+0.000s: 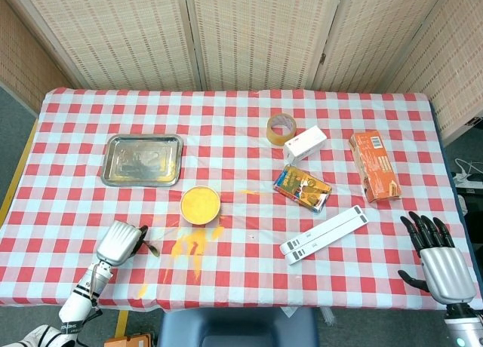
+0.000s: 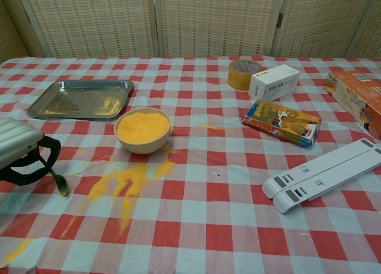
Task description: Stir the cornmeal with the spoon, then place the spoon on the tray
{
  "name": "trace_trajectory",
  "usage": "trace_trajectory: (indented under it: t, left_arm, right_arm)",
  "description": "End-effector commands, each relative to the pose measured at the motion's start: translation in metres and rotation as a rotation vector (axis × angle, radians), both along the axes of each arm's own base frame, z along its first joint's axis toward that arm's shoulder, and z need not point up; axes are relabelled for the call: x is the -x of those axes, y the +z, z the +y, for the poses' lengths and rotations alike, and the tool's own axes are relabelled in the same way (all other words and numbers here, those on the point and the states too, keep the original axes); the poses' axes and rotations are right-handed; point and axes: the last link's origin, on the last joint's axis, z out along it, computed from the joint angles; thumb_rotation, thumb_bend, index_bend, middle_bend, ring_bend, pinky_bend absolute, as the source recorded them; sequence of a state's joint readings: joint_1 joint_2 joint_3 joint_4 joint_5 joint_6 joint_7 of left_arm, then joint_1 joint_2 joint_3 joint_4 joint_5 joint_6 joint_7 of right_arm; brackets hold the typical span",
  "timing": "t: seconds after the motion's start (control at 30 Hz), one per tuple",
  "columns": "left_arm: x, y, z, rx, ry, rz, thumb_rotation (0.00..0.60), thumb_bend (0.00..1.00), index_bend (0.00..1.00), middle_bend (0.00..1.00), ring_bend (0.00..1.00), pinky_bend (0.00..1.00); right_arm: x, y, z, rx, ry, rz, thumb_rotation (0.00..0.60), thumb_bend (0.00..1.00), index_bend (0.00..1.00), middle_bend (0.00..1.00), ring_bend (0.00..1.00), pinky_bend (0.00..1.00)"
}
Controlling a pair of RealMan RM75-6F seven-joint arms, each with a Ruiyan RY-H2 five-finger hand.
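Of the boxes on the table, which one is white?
The small white box beside the tape roll. The tall carton is orange, and the flat packet is multicoloured.

Bowl (image 1: pixel 200 204) of cornmeal (image 2: pixel 142 127) near mid-table, tray (image 1: pixel 143 159) behind and to its left, spilled meal (image 1: pixel 191 247) on the cloth (image 1: pixel 241 128) just before it. Left hand (image 1: pixel 119 244) at the front-left edge with the spoon (image 2: pixel 58 181) in its fingers, bowl end seemingly down near the cloth; right hand (image 1: pixel 441 264) off the front-right corner, well apart. Tape (image 1: pixel 281 128) and box (image 1: pixel 305 144) side by side at back right, packet (image 1: pixel 302 188) before them, carton (image 1: pixel 374 166) further right, stand (image 1: pixel 324 234) lying in front of the packet.
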State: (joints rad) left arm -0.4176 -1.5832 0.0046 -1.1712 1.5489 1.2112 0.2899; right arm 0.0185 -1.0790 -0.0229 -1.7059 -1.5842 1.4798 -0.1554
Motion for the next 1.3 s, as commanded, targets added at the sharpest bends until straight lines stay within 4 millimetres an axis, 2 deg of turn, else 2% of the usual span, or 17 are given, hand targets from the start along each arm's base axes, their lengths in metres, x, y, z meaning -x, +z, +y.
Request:
trace_trajectory:
  t: [0.03, 0.27, 0.5, 0.67, 0.9, 1.1, 1.3]
  left_arm:
    - [-0.004, 0.004, 0.002, 0.035, 0.041, -0.054, 0.600, 0.49, 0.78, 1.00, 1.00, 1.00]
    - [-0.022, 0.020, 0.013, 0.014, 0.048, -0.089, 0.600, 0.49, 0.79, 1.00, 1.00, 1.00]
    - [-0.060, 0.036, 0.037, 0.082, 0.147, -0.223, 0.600, 0.49, 0.78, 1.00, 1.00, 1.00]
    - [-0.090, 0.045, 0.060, 0.066, 0.144, -0.223, 0.600, 0.49, 0.78, 1.00, 1.00, 1.00]
    - [-0.120, 0.032, 0.091, 0.043, 0.154, -0.202, 0.600, 0.49, 0.78, 1.00, 1.00, 1.00]
    - [-0.130, 0.010, 0.116, -0.041, 0.140, -0.108, 0.600, 0.49, 0.78, 1.00, 1.00, 1.00]
    - [-0.138, -0.009, 0.128, -0.106, 0.116, -0.026, 0.600, 0.49, 0.78, 1.00, 1.00, 1.00]
  right_arm:
    - [0.000, 0.000, 0.000, 0.000, 0.001, -0.001, 0.600, 0.05, 0.00, 0.00, 0.00, 0.00]
    - [0.000, 0.003, 0.000, 0.003, 0.003, -0.010, 0.600, 0.05, 0.00, 0.00, 0.00, 0.00]
    - [0.000, 0.004, 0.001, -0.001, 0.005, -0.020, 0.600, 0.05, 0.00, 0.00, 0.00, 0.00]
    - [-0.001, 0.008, 0.003, 0.010, 0.006, -0.024, 0.600, 0.05, 0.00, 0.00, 0.00, 0.00]
    - [0.001, 0.009, 0.003, 0.006, -0.004, -0.027, 0.600, 0.05, 0.00, 0.00, 0.00, 0.00]
    - [0.003, 0.012, 0.000, 0.010, -0.012, -0.035, 0.600, 0.05, 0.00, 0.00, 0.00, 0.00]
    - [0.005, 0.012, -0.002, 0.010, -0.020, -0.040, 0.600, 0.05, 0.00, 0.00, 0.00, 0.00]
